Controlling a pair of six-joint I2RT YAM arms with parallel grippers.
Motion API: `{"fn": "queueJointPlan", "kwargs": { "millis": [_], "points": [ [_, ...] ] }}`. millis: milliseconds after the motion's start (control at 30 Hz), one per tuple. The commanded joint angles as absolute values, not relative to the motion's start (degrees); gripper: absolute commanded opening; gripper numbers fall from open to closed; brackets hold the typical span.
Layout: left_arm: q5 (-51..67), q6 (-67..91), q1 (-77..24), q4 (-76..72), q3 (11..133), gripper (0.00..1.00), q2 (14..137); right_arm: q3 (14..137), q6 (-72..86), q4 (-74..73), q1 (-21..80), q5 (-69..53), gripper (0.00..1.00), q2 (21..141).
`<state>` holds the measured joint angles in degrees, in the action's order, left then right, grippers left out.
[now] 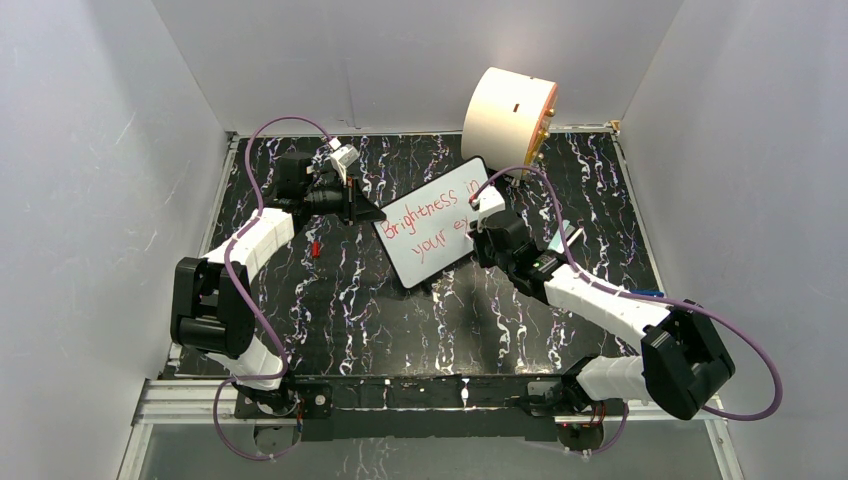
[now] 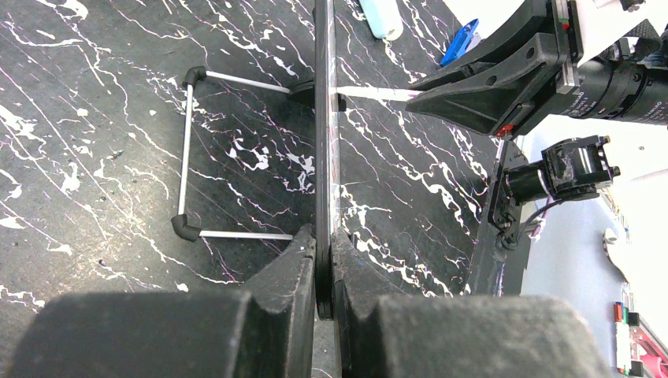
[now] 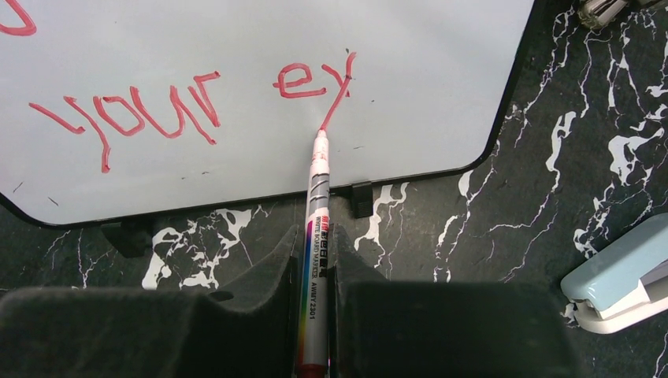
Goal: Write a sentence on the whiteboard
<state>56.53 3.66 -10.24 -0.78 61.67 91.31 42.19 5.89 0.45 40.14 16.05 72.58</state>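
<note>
Clamping marker (image 3: 313, 236) and whiteboard (image 3: 441, 79), jaws tight.

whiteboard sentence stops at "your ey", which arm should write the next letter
Right. The right gripper is shut on the red-tipped marker pen, its tip on the small black-rimmed white whiteboard at the last red letter. The left gripper only clamps the board's edge.

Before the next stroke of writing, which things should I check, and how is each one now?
1. Left claw shut on whiteboard edge: ok.
2. Right claw shut on marker: ok.
3. Tip on the board at the "y" tail: ok.
4. Free space right of "ey": ok.
5. Sentence finished: not ok, ends at "ey".
6. Stand steady: cannot tell.
</note>
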Motion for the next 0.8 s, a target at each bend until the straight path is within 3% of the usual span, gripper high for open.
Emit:
{"fn": "queueJointPlan", "kwargs": {
  "millis": [0,767],
  "points": [
    [52.6,0.8,-12.1,4.5,60.4,0.0,94.2,42.0,6.5,0.9,40.2,13.8,0.0,71.7],
    [52.0,0.4,-12.4,4.8,60.4,0.0,94.0,44.0,2.2,5.5,37.4,18.7,0.0,69.1]
  ]
}}
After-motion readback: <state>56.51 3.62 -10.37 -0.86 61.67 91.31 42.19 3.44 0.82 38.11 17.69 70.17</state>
